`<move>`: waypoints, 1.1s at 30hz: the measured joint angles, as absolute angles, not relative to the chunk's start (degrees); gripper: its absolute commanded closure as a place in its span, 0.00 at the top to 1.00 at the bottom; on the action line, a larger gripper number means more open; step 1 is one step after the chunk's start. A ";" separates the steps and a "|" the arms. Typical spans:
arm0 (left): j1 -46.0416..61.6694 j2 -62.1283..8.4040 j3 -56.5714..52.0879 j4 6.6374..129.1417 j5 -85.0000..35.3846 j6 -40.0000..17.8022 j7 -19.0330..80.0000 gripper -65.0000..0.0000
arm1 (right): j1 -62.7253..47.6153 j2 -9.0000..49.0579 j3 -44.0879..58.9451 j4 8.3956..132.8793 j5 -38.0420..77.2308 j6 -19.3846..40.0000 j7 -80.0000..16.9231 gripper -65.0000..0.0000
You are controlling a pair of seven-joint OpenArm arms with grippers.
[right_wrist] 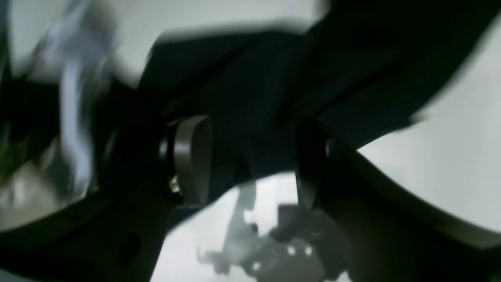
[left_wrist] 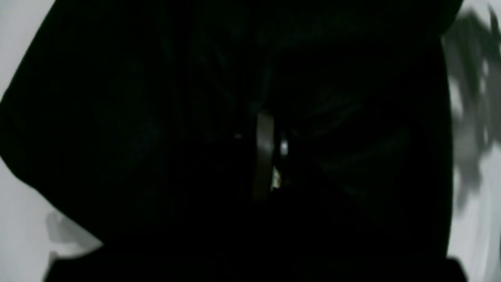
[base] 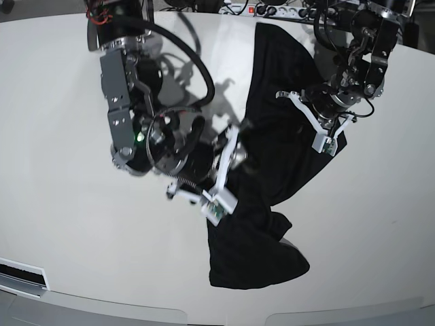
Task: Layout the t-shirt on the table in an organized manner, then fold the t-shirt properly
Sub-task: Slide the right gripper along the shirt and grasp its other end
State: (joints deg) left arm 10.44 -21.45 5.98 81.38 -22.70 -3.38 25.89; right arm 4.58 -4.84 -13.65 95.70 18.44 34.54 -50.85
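Note:
The black t-shirt (base: 279, 163) lies bunched in a long strip on the white table (base: 68, 224), running from the far middle to a heap near the front edge. My left gripper (base: 326, 139) presses into its right side. In the left wrist view the t-shirt (left_wrist: 137, 117) fills the frame and the left gripper (left_wrist: 274, 156) looks shut on a fold. My right gripper (base: 221, 173) sits at the strip's left edge. In the right wrist view the right gripper (right_wrist: 250, 156) stands open, its fingers (right_wrist: 191, 156) wide apart with the t-shirt (right_wrist: 254, 90) lying below them.
Cables and a power strip (base: 272, 8) run along the far edge. The right arm's bulky body (base: 129, 102) hangs over the table's left half. The curved front edge (base: 224, 314) is close to the shirt's lower heap. Bare table (right_wrist: 450, 156) shows beside the cloth.

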 measured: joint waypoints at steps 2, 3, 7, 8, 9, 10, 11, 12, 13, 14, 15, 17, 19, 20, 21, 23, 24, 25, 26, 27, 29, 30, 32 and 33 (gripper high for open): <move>10.20 -21.56 5.89 81.38 -22.39 -5.76 27.18 0.00 | 7.62 -5.13 -13.85 92.53 15.42 32.88 -47.75 0.56; 10.13 -21.69 5.89 81.38 -22.22 -6.74 27.51 0.00 | 9.39 -5.15 -14.13 89.95 14.70 32.12 -46.63 0.56; 10.13 -21.76 5.89 81.38 -21.85 -8.29 28.49 0.00 | 17.50 -5.15 -14.72 77.58 9.85 29.08 -41.36 0.56; 10.13 -21.76 5.87 81.38 -20.91 -9.30 28.75 0.00 | 19.97 -5.15 -14.76 74.15 8.75 27.79 -40.49 0.56; 10.13 -21.78 5.87 81.38 -20.03 -9.91 29.02 0.00 | 22.55 -5.13 -14.74 70.61 7.94 26.48 -39.66 0.56; 10.11 -21.78 5.82 81.38 -19.42 -9.96 29.21 0.00 | 25.17 -5.10 -14.74 67.05 7.75 25.32 -38.81 0.56; 10.11 -21.76 5.80 81.38 -19.20 -9.98 29.21 0.00 | 27.62 -5.08 -14.74 63.64 7.81 24.47 -37.67 0.56; 10.13 -21.76 5.78 81.41 -19.11 -10.00 29.15 0.00 | 29.95 -5.10 -14.74 60.07 8.32 23.83 -36.49 0.56; 10.13 -21.76 5.78 81.41 -19.05 -9.98 29.10 0.00 | 31.92 -5.26 -14.74 56.51 8.64 22.85 -34.98 0.56; 10.13 -21.76 5.78 81.43 -19.03 -10.04 29.10 0.00 | 33.71 -5.43 -14.74 52.73 8.75 22.04 -33.34 0.56; 10.13 -21.74 5.78 81.43 -19.03 -10.13 29.06 0.00 | 35.24 -5.58 -14.74 49.12 8.84 21.56 -31.83 0.56; 10.11 -21.71 5.78 81.43 -19.05 -10.13 29.04 0.00 | 37.23 -5.76 -14.74 42.37 10.17 21.21 -28.21 0.56; 10.15 -21.58 5.76 81.43 -19.07 -10.11 28.95 0.00 | 37.98 -5.76 -14.74 37.39 11.97 21.19 -24.80 0.56; 10.15 -21.58 5.76 81.43 -19.42 -10.07 28.99 0.00 | 37.98 -5.76 -14.74 35.53 12.71 21.15 -23.81 0.56; 10.15 -21.61 5.76 81.43 -19.79 -9.89 29.06 0.00 | 37.91 -5.74 -14.74 34.15 13.08 20.95 -23.07 0.56; 10.15 -21.58 5.76 81.43 -20.14 -9.91 29.17 0.00 | 37.32 -5.78 -14.74 32.60 13.08 20.51 -22.28 0.56; 10.15 -21.61 5.76 81.43 -20.64 -10.17 29.17 0.00 | 36.82 -5.93 -14.74 32.21 13.13 20.58 -21.71 0.56; 10.13 -21.61 5.76 81.38 -20.82 -11.11 29.15 0.00 | 36.38 -6.24 -14.74 32.12 12.88 21.87 -21.58 0.55; 10.13 -21.61 5.63 81.36 -21.19 -11.66 29.28 0.00 | 35.79 -6.63 -14.74 32.12 12.99 23.09 -21.37 0.53; 10.13 -21.61 5.61 81.34 -21.67 -12.80 29.69 0.00 | 35.29 -7.07 -14.74 32.12 13.10 23.83 -21.17 0.46; 10.22 -21.58 5.61 81.28 -22.57 -14.22 29.98 0.00 | 34.57 -8.08 -14.74 32.12 12.91 24.12 -21.17 0.24; 10.31 -21.54 5.61 81.28 -22.70 -14.63 29.98 0.00 | 34.22 -8.56 -14.74 32.12 12.49 24.23 -21.17 0.10; 10.31 -21.56 5.63 81.28 -22.72 -15.33 30.02 0.00 | 33.98 -8.86 -14.74 32.12 12.47 24.23 -20.78 0.00; 10.31 -21.56 5.61 81.28 -22.70 -15.33 30.02 0.00 | 34.00 -8.82 -14.74 32.25 12.43 24.62 -20.80 0.00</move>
State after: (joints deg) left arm 10.31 -21.56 5.61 81.28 -22.70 -15.33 30.02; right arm 34.00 -8.82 -14.74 32.25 12.43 24.62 -20.80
